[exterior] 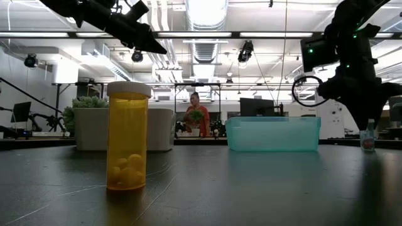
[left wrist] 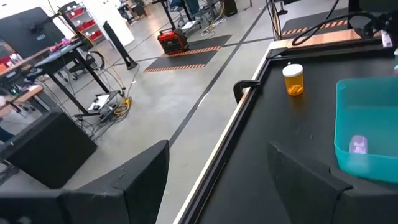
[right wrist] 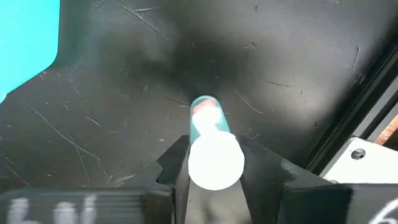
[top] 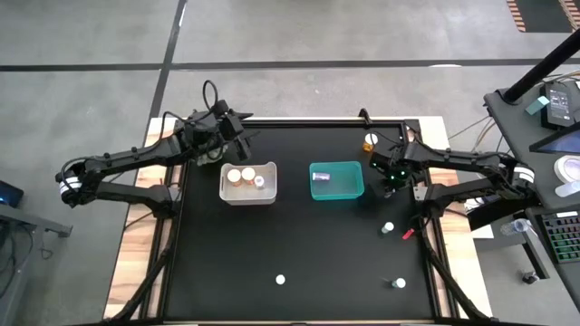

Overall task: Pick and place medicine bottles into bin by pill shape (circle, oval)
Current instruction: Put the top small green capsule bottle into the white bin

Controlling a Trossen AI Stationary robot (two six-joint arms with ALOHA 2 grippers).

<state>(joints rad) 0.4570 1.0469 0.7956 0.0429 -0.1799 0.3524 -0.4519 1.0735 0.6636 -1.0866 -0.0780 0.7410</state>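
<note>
worktop [top: 299,244] centre: open | 12 o'clock: white bin [top: 247,182] and teal bin [top: 336,180] side by side, narrow gap between | 4–5 o'clock: scattered bottles [top: 388,228] | 6 o'clock: lone bottle [top: 280,280]

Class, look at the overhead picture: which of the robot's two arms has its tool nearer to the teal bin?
The right. The right tool sits just beside the teal bin, by its right wall. The left tool is farther off, past the white bin.
</note>
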